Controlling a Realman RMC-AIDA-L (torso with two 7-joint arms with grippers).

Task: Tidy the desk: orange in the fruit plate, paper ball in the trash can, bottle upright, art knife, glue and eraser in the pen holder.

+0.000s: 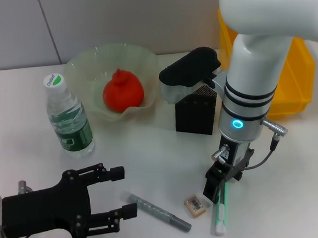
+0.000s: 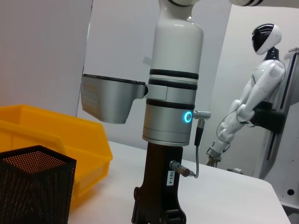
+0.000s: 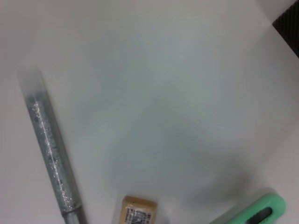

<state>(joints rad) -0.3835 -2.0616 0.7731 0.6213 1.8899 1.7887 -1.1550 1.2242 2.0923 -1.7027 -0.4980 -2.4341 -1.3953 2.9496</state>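
Head view: right gripper (image 1: 219, 185) directly over green art knife (image 1: 220, 212), jaw state can't tell; knife's long axis runs toward robot. Left gripper (image 1: 121, 196) fingers apart, farther off.

Small white sticker (image 2: 171, 178) on right arm's wrist reads "103-4"; bottle (image 1: 68, 117) cap print illegible.

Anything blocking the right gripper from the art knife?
Nothing visible. The right gripper hangs directly over the green art knife on the table. The eraser lies beside it, apart. The left gripper waits open near the glue.
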